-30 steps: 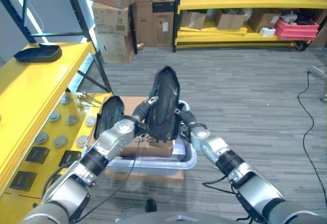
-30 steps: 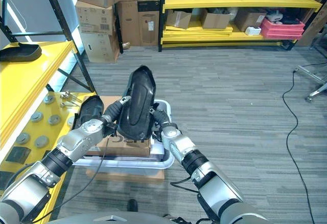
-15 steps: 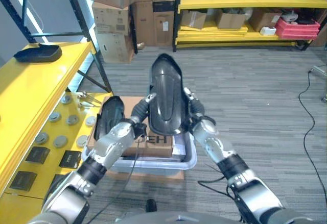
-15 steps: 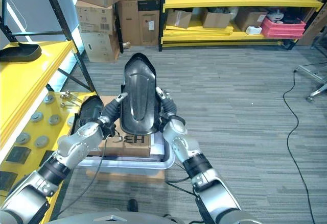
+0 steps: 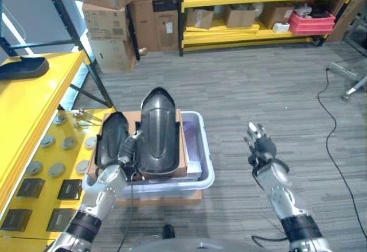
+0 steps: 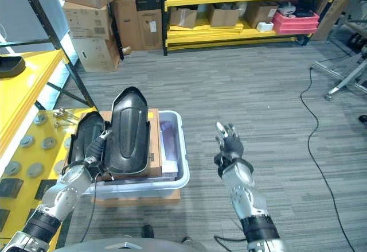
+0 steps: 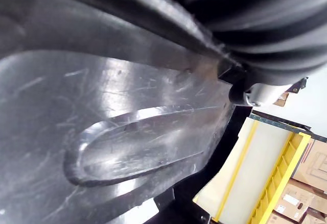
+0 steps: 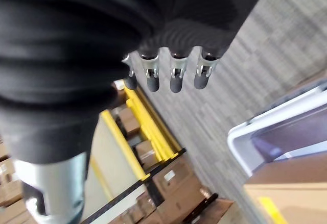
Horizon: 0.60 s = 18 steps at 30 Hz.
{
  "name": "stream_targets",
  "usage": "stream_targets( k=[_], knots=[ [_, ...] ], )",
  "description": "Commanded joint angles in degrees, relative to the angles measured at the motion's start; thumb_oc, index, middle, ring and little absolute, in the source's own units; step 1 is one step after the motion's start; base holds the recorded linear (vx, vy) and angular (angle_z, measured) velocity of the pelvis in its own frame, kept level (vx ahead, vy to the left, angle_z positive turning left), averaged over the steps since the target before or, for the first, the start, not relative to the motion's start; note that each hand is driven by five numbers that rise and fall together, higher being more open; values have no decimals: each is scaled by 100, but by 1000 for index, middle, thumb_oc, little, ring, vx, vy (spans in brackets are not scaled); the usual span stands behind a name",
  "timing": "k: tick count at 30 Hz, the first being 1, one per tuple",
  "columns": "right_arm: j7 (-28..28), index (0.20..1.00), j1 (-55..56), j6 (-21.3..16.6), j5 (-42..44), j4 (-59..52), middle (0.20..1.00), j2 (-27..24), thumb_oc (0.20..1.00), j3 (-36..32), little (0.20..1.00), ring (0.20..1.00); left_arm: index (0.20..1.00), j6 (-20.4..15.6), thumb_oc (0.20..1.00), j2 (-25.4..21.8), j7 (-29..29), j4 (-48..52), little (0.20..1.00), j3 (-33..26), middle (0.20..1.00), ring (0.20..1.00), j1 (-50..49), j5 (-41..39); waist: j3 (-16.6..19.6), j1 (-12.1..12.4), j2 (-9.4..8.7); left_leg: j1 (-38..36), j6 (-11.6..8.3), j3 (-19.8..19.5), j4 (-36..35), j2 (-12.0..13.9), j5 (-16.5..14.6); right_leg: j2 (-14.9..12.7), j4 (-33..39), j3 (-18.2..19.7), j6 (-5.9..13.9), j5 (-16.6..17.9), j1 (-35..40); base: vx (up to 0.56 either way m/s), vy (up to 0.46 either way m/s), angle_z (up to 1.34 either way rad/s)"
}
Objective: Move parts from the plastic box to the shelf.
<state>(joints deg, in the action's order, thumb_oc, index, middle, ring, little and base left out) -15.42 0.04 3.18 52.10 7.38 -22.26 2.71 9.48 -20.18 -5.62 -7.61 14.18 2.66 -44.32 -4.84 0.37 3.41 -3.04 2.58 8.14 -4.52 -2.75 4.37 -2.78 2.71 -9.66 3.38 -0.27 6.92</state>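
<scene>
While the big black shell is held up tilted over the cardboard box inside the plastic box, the left hand sits at the shell's near left edge, between it and a second, smaller black shell leaning on the left side of the plastic box. Left fingers clasp the shell. In the left wrist view the shell's scuffed glossy surface sits right up against the hand.

Right hand is raised over the carpet well to the right of the plastic box, fingers straight and spread, holding nothing.

Handling judgement: moulded hard plastic, stiff, probably light for its bulk, glossy and so likely slippery. Long and curved, so one hand at an edge would let it swing. Best held by both long rims, one hand each side near the middle.

Yellow shelf stands to the left of the plastic box, another dark part on its upper level
</scene>
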Motion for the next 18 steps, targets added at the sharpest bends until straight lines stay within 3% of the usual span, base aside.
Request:
stream_targets(
  k=[1,3,6,7,9,12,13,15,17,18],
  knots=[
    [349,1000,-139,68,-145,-23,1000,244,1000,-122,1000,1000,200,-832,200,-194,235,179,200,-395,200,200,312,92,226,106,-339,-153,-82,-209,-16,141,-265,-704,229,-105,598,899,-446,14,-15,-5],
    [451,1000,41,160,-357,86,1000,268,1000,-143,1000,1000,200,-972,200,-275,275,254,200,-513,200,200,258,108,212,60,-331,-115,-42,-313,-40,117,-245,-666,129,14,587,839,-472,-7,-34,-8],
    [538,1000,639,135,-789,333,1000,212,1000,-142,1000,1000,200,-1323,200,-420,432,440,200,-566,200,200,350,117,201,-218,-312,105,43,-1004,-47,52,-122,-164,-484,850,347,411,-735,-56,-75,51],
    [617,1000,798,224,-981,405,1000,159,1000,-67,1000,1000,200,-1459,200,-447,379,542,200,-574,200,200,346,122,188,-242,-329,157,31,-1126,-33,37,-85,-80,-505,904,299,379,-757,-98,-114,167],
    [647,1000,1020,502,-1094,555,1000,133,1000,63,1000,1000,200,-1601,200,-484,260,856,200,-661,200,200,218,113,162,-218,-361,244,-14,-1311,-12,56,-29,47,-543,913,204,298,-784,-110,-129,150],
    [1062,1000,1273,920,-2272,897,1000,-62,1000,288,1000,1000,200,-1764,200,-570,170,1219,200,-922,200,200,-65,45,96,-118,-405,327,-93,-1514,3,86,55,139,-515,829,119,257,-753,-108,-120,91],
    [1300,1000,1421,901,-2969,1364,1000,-198,1000,498,1000,1000,200,-1901,200,-635,160,1454,200,-1162,200,200,-314,81,36,1,-442,367,-196,-1634,10,125,112,183,-420,726,78,249,-677,-102,-96,52],
    [1444,1000,1455,912,-3290,1624,1000,-270,1000,587,1000,1000,200,-1962,200,-677,164,1577,200,-1283,200,200,-456,31,4,79,-460,409,-264,-1673,19,156,150,199,-370,661,57,250,-645,-88,-63,56],
    [1740,1000,1462,851,-3832,2128,1000,-349,1000,748,1000,1000,200,-2030,200,-693,167,1692,200,-1572,200,200,-590,27,-78,221,-471,568,-400,-1617,46,232,265,188,-272,489,47,258,-564,-120,-19,76],
    [1731,1000,1375,837,-4012,2637,1000,-308,1000,895,1000,1000,200,-1936,200,-653,193,1746,200,-1687,200,200,-533,134,-157,314,-477,772,-537,-1240,97,350,358,137,-202,218,57,251,-472,-177,20,96]
  ],
)
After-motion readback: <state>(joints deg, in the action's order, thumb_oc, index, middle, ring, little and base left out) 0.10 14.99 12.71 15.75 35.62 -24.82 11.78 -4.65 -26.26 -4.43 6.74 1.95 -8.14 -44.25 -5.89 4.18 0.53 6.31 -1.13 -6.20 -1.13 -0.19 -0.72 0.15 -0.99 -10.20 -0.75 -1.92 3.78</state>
